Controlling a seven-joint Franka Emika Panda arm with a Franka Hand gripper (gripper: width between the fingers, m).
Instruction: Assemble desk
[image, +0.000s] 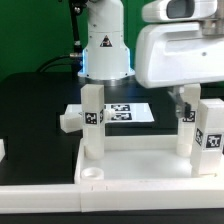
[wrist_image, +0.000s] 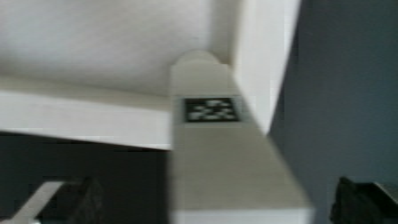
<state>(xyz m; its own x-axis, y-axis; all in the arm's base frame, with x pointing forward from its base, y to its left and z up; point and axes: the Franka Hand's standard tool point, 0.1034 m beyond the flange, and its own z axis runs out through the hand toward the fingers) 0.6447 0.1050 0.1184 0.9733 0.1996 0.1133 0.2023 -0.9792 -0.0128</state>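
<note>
The white rimmed tabletop (image: 130, 165) lies at the front with a round corner socket (image: 90, 172). One tagged leg (image: 93, 120) stands upright at its far left corner. A second tagged leg (image: 187, 130) stands at the far right. My gripper (image: 187, 104) hangs at the third leg. In the wrist view this leg (wrist_image: 222, 120) runs up between my fingers (wrist_image: 64, 200), with a gap on each side; the gripper (wrist_image: 217, 192) is open around it. A third tagged leg (image: 212, 128) stands at the exterior view's right edge.
The marker board (image: 128, 112) lies on the black table behind the tabletop. A small white leg (image: 68, 121) lies on the table to the left of the standing leg. The robot base (image: 103, 45) stands at the back.
</note>
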